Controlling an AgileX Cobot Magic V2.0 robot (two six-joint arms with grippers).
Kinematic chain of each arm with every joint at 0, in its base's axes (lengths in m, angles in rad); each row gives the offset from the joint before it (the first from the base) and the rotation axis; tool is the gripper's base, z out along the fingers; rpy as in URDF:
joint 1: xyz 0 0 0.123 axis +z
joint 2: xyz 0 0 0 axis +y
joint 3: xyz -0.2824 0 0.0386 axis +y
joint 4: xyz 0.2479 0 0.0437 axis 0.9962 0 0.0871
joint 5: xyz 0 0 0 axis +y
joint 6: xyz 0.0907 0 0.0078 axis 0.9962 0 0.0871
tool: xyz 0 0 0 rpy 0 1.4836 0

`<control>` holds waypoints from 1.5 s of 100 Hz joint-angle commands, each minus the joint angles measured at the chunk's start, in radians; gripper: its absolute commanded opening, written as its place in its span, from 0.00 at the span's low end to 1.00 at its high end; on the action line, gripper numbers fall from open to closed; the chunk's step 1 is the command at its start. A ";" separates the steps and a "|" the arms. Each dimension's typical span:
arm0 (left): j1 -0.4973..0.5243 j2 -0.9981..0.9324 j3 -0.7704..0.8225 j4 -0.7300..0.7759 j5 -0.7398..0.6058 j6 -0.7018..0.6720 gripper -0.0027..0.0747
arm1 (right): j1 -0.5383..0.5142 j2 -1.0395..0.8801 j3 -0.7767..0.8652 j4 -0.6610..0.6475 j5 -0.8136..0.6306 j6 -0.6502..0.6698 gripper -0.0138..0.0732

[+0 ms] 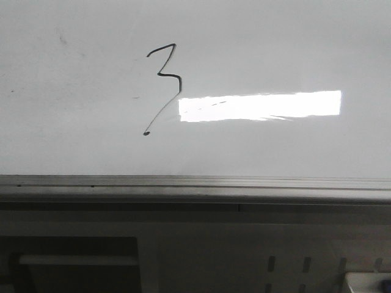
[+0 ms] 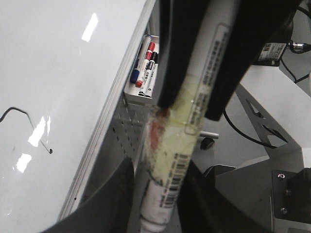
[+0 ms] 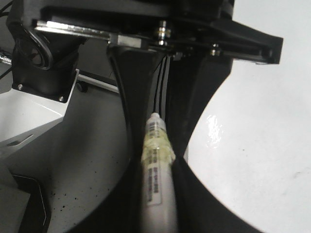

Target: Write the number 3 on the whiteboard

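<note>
The whiteboard (image 1: 275, 49) fills the front view, with a bright rectangular reflection on it. A thin black angular number 3 (image 1: 169, 75) is drawn on it left of the middle, and its slanted tail ends in a dot. No gripper shows in the front view. In the left wrist view my left gripper (image 2: 163, 204) is shut on a white marker (image 2: 180, 141) wrapped in yellowish tape. It is off the board's edge, with the board (image 2: 63, 63) and part of the 3 (image 2: 33, 127) beside it. My right gripper (image 3: 158, 213) is shut on the same taped white marker (image 3: 156, 170), beside the board (image 3: 262, 145).
A grey metal edge strip (image 1: 195, 183) runs along the board's near side, with a grey frame below it. A small white tray (image 2: 146, 68) with several markers hangs by the board's edge. Cables and grey stand parts (image 2: 272, 145) lie beyond the left gripper.
</note>
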 commanded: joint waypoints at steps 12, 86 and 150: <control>0.001 0.001 -0.033 -0.071 -0.102 -0.001 0.16 | 0.004 -0.028 -0.035 0.032 -0.062 0.004 0.11; 0.001 0.003 0.176 -0.115 -0.653 -0.221 0.01 | -0.299 -0.282 -0.029 0.022 -0.076 0.252 0.67; 0.001 0.282 0.238 -0.280 -1.037 -0.221 0.01 | -0.341 -0.367 0.095 0.028 -0.007 0.302 0.09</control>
